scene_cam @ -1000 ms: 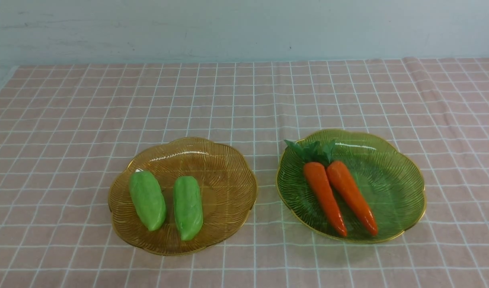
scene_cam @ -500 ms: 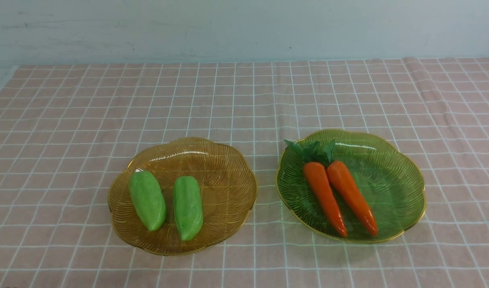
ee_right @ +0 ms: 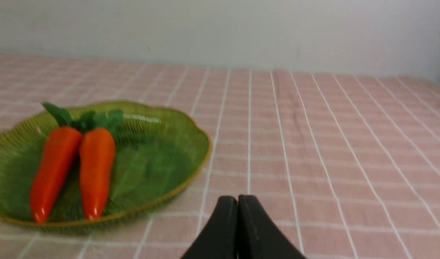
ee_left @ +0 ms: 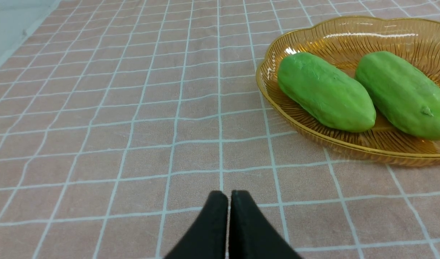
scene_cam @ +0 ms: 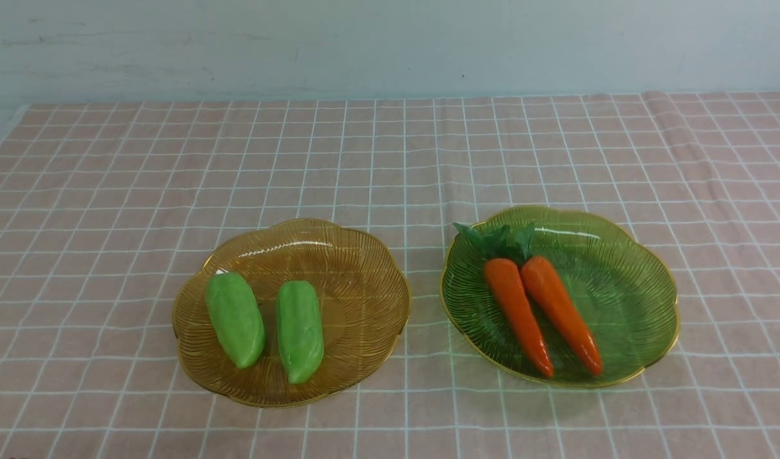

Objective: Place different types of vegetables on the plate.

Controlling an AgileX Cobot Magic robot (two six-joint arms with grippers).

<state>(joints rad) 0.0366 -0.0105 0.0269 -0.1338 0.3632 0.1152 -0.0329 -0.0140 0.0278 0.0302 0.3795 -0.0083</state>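
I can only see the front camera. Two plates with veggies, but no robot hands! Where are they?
Observer: The left gripper shows only in its wrist view, low over the pink checked cloth, apart from the amber plate.
Operator: Are its jaws open?
Observer: No, shut tight and holding nothing.
Operator: And the other one?
Observer: The right gripper is shut and empty too, over the cloth, with the green plate off to one side in its wrist view.
Operator: Is anything touching the carrots?
Observer: No. The two carrots lie side by side on the green plate and the two green gourds lie on the amber plate, all untouched.
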